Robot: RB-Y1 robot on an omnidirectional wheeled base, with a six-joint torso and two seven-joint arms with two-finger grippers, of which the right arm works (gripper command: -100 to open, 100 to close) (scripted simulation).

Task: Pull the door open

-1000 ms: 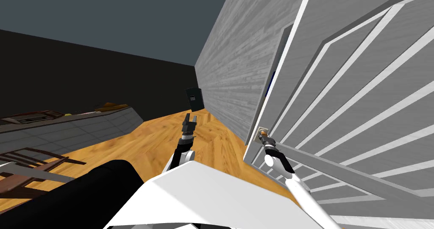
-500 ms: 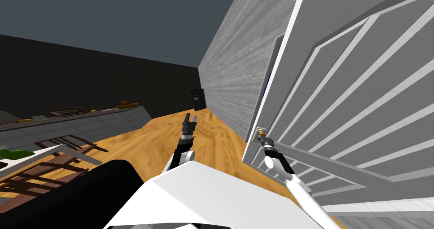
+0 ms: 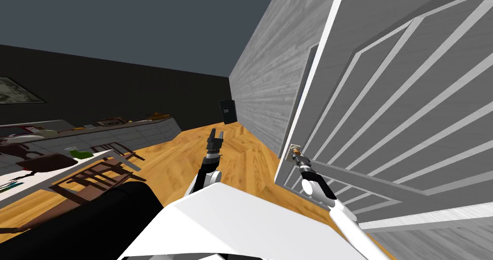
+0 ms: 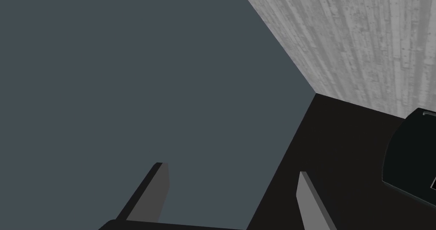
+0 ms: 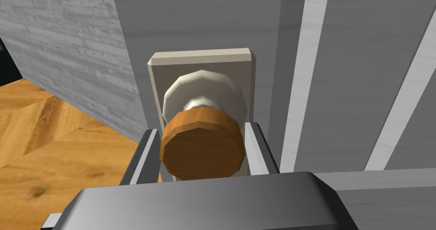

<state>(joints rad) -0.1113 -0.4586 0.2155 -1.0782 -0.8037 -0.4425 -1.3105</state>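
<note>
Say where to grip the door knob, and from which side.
Grip the brown knob across its round rim, coming straight on along its axis: it stands proud of the pale backplate on a neck, leaving its sides free. The right gripper has its jaws there, pressing both sides.

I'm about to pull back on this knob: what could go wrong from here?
1. The right gripper pinches the round brown knob by its sides only; the fingers may slip off under load.
2. The door will likely swing toward the open left gripper, which is held out in the room, clear of it now.
</note>
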